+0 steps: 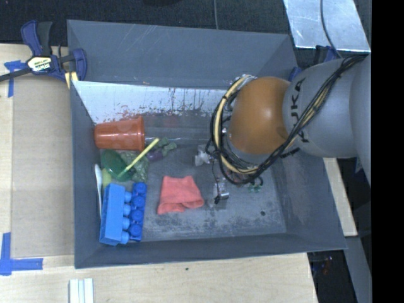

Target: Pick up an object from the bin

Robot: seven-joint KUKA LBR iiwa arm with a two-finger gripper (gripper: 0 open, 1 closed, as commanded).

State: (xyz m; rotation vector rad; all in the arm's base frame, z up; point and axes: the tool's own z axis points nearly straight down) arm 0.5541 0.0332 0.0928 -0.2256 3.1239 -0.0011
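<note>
We find the gripper (218,197) low in the bin (278,213), just right of the red cloth (180,194). The cloth lies on open floor, likely easing access. We cannot tell whether the gripper is spread or closed.

Grey bin (189,55), orange cup (120,134), red cloth (179,194), blue studded block (121,213), yellow stick (140,155), green piece (113,163), orange-brown wrist cover (259,115).

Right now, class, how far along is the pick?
Done: the hand is low in the bin, beside the red cloth. In hand: nothing visibly held. Left: grasp and lift; cloth, blue block and orange cup lie on the floor.
</note>
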